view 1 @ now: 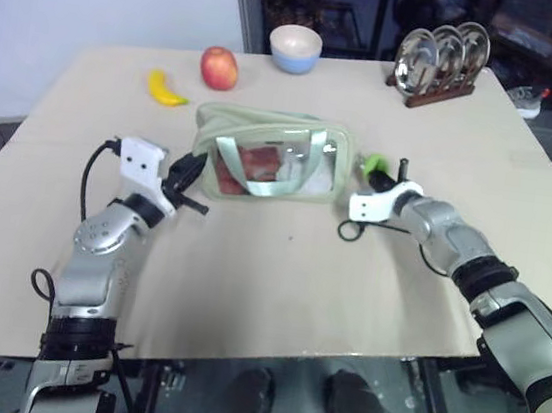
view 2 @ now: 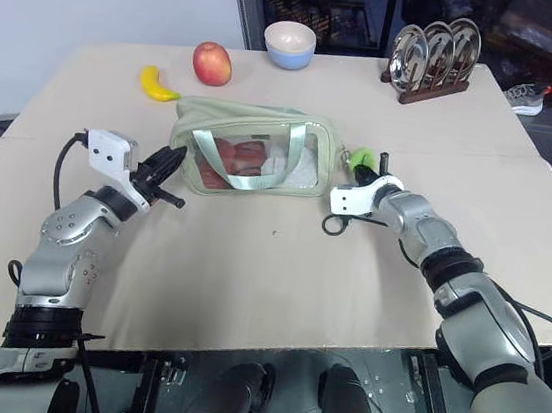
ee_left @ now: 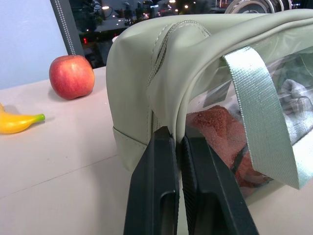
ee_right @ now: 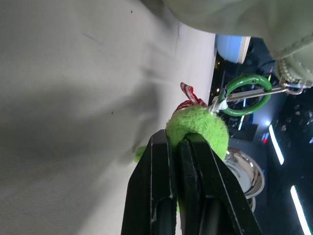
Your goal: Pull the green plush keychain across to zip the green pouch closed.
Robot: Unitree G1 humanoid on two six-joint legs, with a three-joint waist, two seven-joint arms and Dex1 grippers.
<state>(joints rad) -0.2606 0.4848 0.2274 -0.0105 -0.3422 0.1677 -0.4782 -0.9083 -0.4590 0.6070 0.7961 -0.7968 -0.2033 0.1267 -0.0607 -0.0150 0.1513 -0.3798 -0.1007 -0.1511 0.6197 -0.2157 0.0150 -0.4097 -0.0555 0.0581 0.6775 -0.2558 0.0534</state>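
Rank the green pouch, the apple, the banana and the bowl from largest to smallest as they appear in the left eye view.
1. green pouch
2. bowl
3. apple
4. banana: the apple is rounder, the banana longer and thinner.

Both arms are silver-grey metal with black joint bands. Each wrist carries a white box-shaped housing, and black cables loop beside the left arm (view 1: pixel 100 245) and under the right arm (view 1: pixel 470 266). Each pincer, left pincer (ee_left: pixel 178 142) and right pincer (ee_right: pixel 177 142), has two flat black fingers with slotted cut-outs.
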